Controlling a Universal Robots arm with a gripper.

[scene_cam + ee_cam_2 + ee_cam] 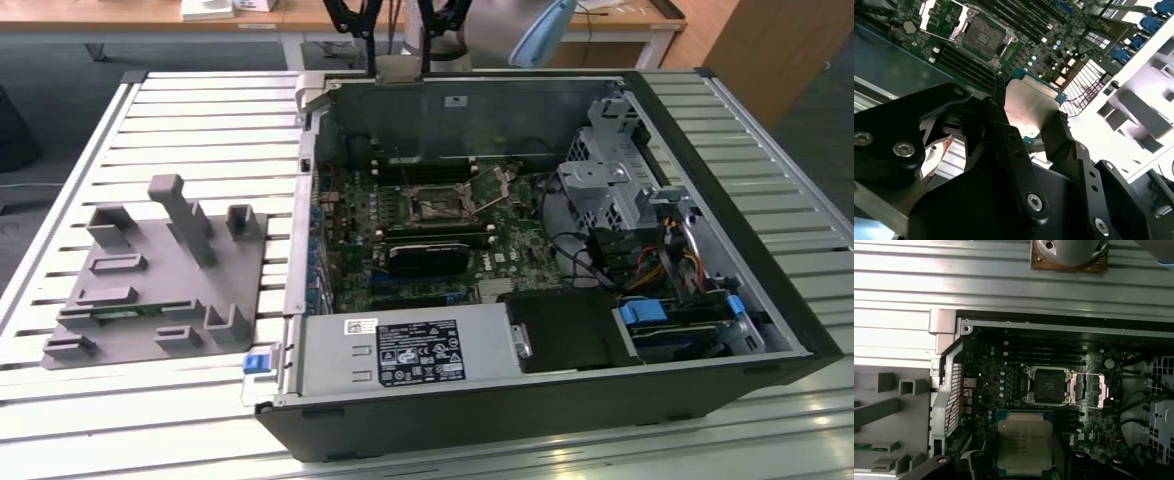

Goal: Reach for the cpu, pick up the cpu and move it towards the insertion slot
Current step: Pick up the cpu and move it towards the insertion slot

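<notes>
My gripper point(1029, 127) is shut on the cpu point(1031, 105), a flat square chip with a silvery top and a blue-green rim, pinched by two opposite edges between the black fingers point(999, 125). In the first wrist view the cpu point(1024, 440) hangs above the motherboard, a short way from the insertion slot point(1048, 386), a dark square socket in a shiny metal frame. The insertion slot point(981, 37) stands uncovered, with nothing in it. In the exterior view the gripper point(398, 55) is high over the case's rear wall, and the insertion slot point(438, 207) lies mid-board below.
The open computer case point(561, 400) lies on a slatted metal table point(200, 120). Inside are a black card point(427, 255), a drive cage point(607, 190) with cables and a power supply point(400, 350). A grey holder fixture point(160, 280) sits on the exterior view's left.
</notes>
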